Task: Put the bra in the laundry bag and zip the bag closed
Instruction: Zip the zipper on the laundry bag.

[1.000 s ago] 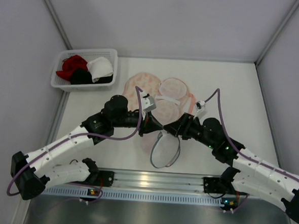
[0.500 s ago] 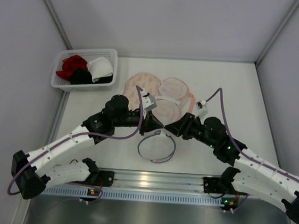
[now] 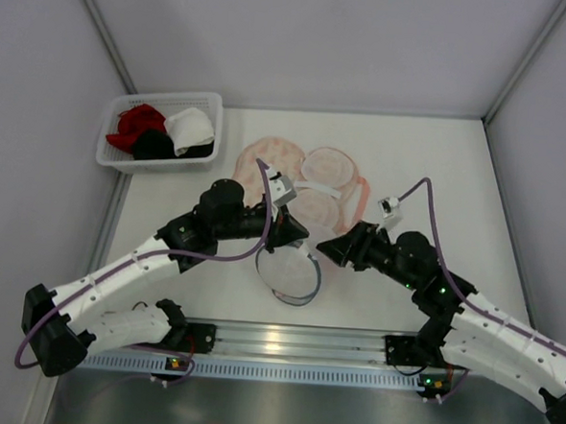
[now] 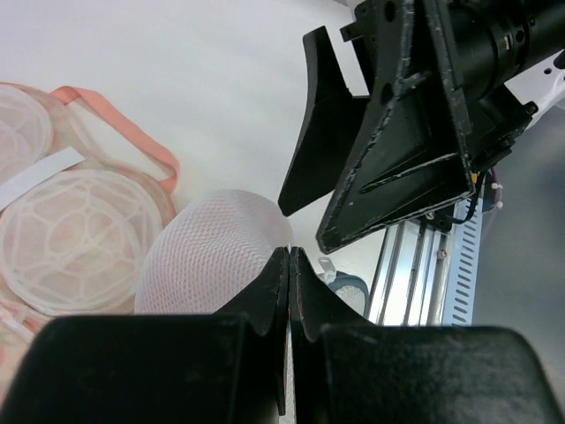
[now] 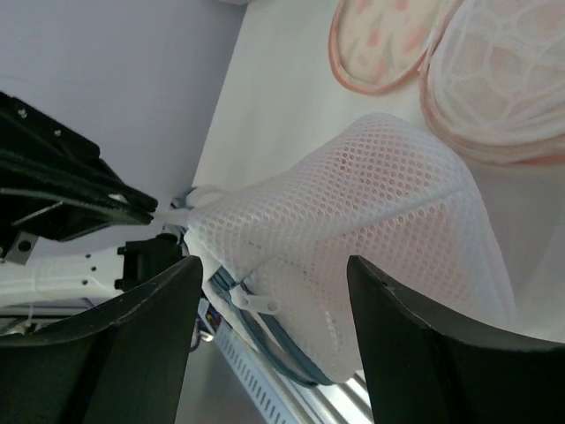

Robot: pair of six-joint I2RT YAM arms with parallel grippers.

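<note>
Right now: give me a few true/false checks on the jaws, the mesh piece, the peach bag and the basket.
1. The left jaws are shut on the edge of the white mesh piece. True.
2. The right jaws clamp the mesh too. False: they stand open, with the mesh in front of them and not pinched.
3. The laundry bag is zipped shut. False: it lies spread open in two round halves on the table.
4. The basket holds a red garment, a black garment and a white garment. True.
5. The basket stands at the table's far right corner. False: it is at the far left.
</note>
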